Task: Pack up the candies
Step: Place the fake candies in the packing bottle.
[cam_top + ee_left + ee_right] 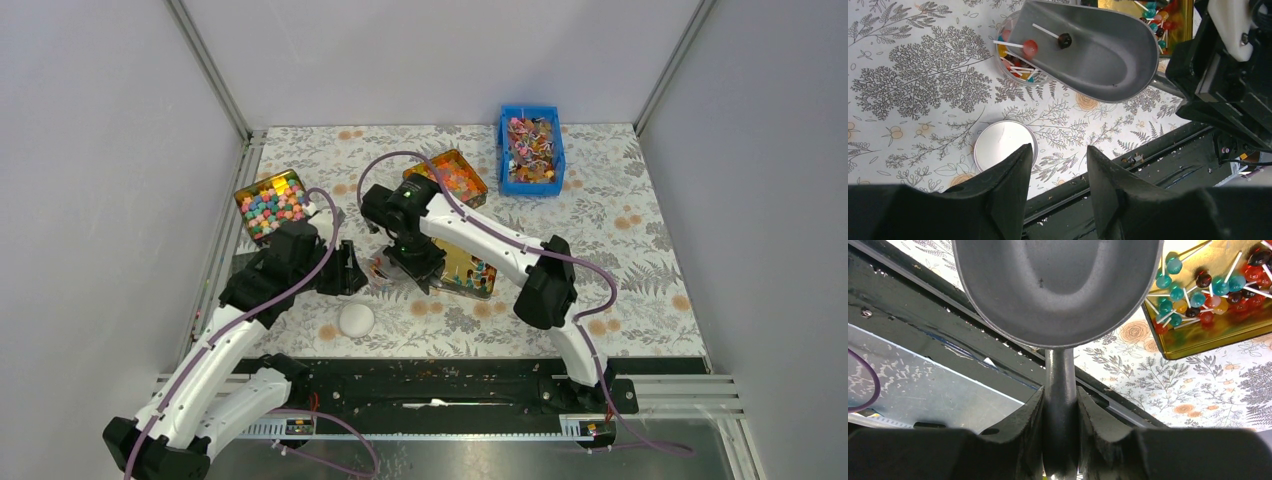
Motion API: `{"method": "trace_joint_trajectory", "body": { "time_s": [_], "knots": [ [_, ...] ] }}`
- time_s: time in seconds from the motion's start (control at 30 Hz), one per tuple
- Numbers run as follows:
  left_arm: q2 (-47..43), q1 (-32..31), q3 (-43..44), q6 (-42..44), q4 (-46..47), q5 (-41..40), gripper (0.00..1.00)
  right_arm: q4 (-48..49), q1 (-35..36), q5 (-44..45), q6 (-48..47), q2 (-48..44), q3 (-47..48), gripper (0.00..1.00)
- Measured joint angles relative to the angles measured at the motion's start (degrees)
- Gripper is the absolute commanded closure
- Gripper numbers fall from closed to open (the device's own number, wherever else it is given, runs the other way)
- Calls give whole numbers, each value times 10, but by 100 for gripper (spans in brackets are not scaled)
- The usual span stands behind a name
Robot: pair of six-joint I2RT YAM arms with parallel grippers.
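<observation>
A clear cup (1018, 76) at the upper centre of the left wrist view holds several candies (1013, 64), small round sweets on thin white sticks. The mouth of a metal scoop (1098, 55) lies over the cup's rim. Two more sweets sit in the scoop's bowl, a red candy (1030, 48) and a dark candy (1064, 40), with their sticks pointing toward the left of the frame. The scoop's long axis runs from its handle at middle right to its mouth at upper left. A white lid (1000, 142) lies at lower left, apart from the cup.

The top view alone shows a blue bin (504, 148) at upper right full of candies, a gold tin of pastel cubes (246, 190) at left and a gold tin of orange pieces (478, 180) at centre.

The right wrist view shows a third tin (1208, 342) at upper right, holding teal, red and dark candies with sticks mostly slanting up-right.

The right gripper (1060, 407) is clamped on the scoop's handle. The left gripper (1055, 172) has its jaws apart with nothing between them.
</observation>
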Motion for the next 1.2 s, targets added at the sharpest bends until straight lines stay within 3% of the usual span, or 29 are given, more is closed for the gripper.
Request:
{"method": "trace_joint_trajectory", "body": {
  "time_s": [0.6,0.77,1.2],
  "knots": [
    [54,2,-2,-31,8,0,54,0,1,-11,10,10,-26,100],
    [77,3,-4,-49,28,11,59,0,1,-18,11,8,-38,100],
    [139,3,-45,-131,108,52,59,-1,2,-34,23,3,-38,100]
  ]
}}
